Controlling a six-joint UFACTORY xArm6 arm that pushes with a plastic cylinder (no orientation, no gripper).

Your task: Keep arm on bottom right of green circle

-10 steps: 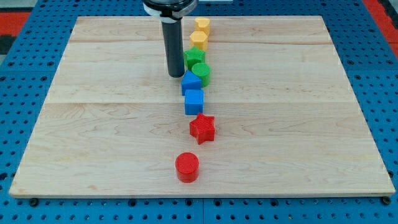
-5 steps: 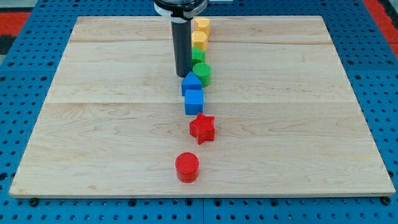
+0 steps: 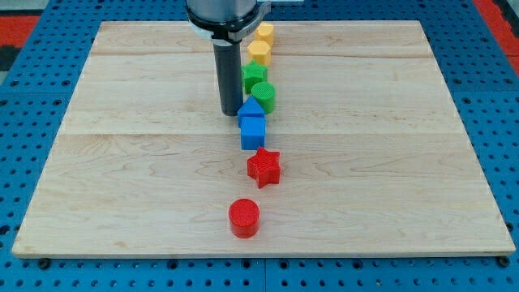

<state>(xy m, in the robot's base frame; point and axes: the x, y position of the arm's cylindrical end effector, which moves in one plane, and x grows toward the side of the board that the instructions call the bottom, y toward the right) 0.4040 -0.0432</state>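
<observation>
The green circle (image 3: 263, 95) sits on the wooden board (image 3: 122, 162) in a column of blocks near the view's top centre. My tip (image 3: 230, 112) rests on the board just left of and slightly below the green circle, touching or almost touching the upper blue block (image 3: 250, 108). The rod rises from there and hides part of another green block (image 3: 253, 76) just above the circle.
Two yellow blocks (image 3: 263, 34) (image 3: 259, 53) head the column at the view's top. A blue cube (image 3: 253, 132) lies below the upper blue block, then a red star (image 3: 263, 168) and a red cylinder (image 3: 243, 217) towards the view's bottom.
My tip went right towards the green blocks, then came back left and down beside the upper blue block. The blocks have hardly moved.
</observation>
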